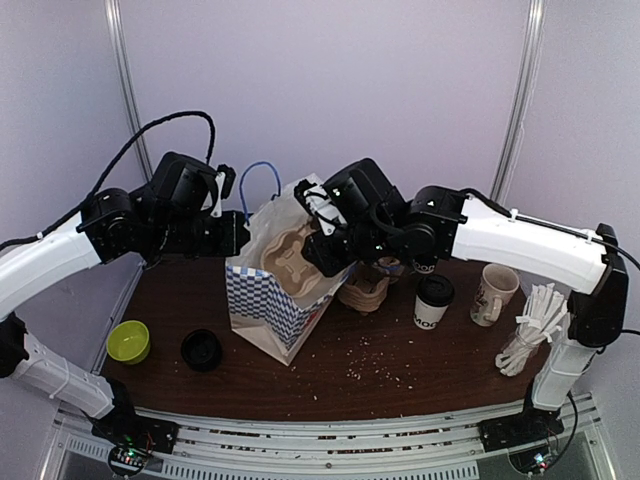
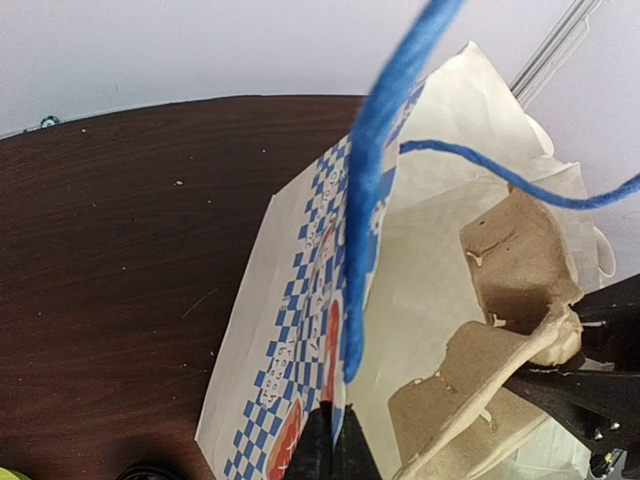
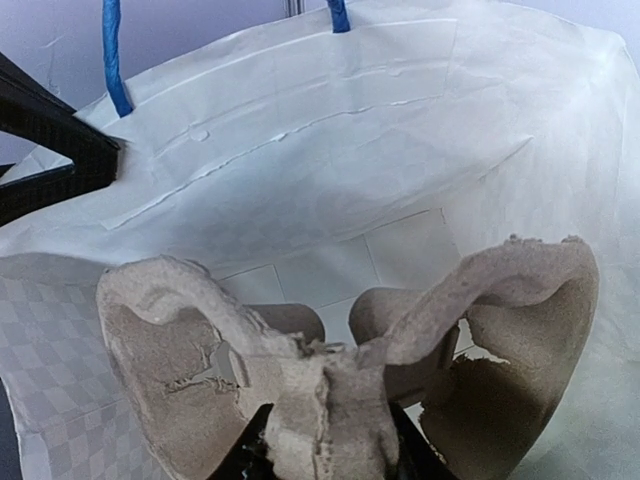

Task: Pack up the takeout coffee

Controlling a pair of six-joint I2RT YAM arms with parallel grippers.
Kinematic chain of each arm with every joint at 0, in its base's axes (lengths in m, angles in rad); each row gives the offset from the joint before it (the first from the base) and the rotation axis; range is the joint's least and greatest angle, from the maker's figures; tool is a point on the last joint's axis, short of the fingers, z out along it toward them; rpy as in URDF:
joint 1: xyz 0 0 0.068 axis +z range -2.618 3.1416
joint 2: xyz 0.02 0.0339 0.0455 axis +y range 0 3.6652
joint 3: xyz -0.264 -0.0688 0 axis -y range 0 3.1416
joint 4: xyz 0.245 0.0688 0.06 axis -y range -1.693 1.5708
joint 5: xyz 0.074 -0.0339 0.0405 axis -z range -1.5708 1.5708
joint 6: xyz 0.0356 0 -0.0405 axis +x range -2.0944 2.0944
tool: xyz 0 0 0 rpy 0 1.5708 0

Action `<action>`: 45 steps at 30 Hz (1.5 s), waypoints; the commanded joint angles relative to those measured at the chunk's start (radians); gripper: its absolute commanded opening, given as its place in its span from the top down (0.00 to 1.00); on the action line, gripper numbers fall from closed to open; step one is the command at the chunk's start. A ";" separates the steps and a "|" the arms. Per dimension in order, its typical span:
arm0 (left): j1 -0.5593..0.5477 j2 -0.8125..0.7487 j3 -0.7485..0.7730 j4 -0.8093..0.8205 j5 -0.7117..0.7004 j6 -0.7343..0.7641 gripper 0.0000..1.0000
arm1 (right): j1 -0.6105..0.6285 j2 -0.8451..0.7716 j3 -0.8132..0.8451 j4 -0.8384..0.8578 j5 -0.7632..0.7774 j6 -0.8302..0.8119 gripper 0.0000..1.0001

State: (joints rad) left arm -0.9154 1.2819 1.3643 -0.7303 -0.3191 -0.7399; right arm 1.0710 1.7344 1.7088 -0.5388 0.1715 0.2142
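Observation:
The takeout coffee [image 1: 433,300], a paper cup with a black lid, stands on the table right of the bag, apart from both grippers. A white paper bag [image 1: 268,305] with blue checks and blue handles [image 2: 365,200] stands open at the centre. My left gripper [image 1: 243,232] [image 2: 335,440] is shut on the bag's rim and pinches the paper edge. My right gripper [image 1: 322,245] [image 3: 330,450] grips the middle ridge of a brown pulp cup carrier [image 3: 330,380] [image 2: 510,330], which sits in the bag's mouth. Nothing is in the carrier's cup wells.
More brown carriers [image 1: 365,290] lie just right of the bag. A cream mug [image 1: 492,293] and wrapped straws [image 1: 530,330] stand at the far right. A green bowl [image 1: 128,341] and a loose black lid [image 1: 202,350] sit front left. Crumbs dot the table.

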 commanded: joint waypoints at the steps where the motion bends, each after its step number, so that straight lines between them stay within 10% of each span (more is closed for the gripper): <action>1: 0.007 -0.008 -0.012 0.095 0.051 0.002 1.00 | -0.004 0.025 0.048 -0.035 0.001 -0.017 0.68; 35: 0.006 -0.081 -0.101 0.108 -0.003 -0.040 1.00 | -0.053 0.401 0.375 -0.214 -0.097 -0.101 0.68; 45: 0.023 -0.049 -0.113 0.075 -0.038 -0.062 1.00 | -0.052 0.209 0.155 0.002 -0.154 -0.090 0.67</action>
State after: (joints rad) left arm -0.9073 1.2201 1.2667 -0.6788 -0.3347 -0.7841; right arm 1.0210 2.0605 1.9369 -0.6289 0.0425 0.1158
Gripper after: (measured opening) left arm 0.004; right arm 0.325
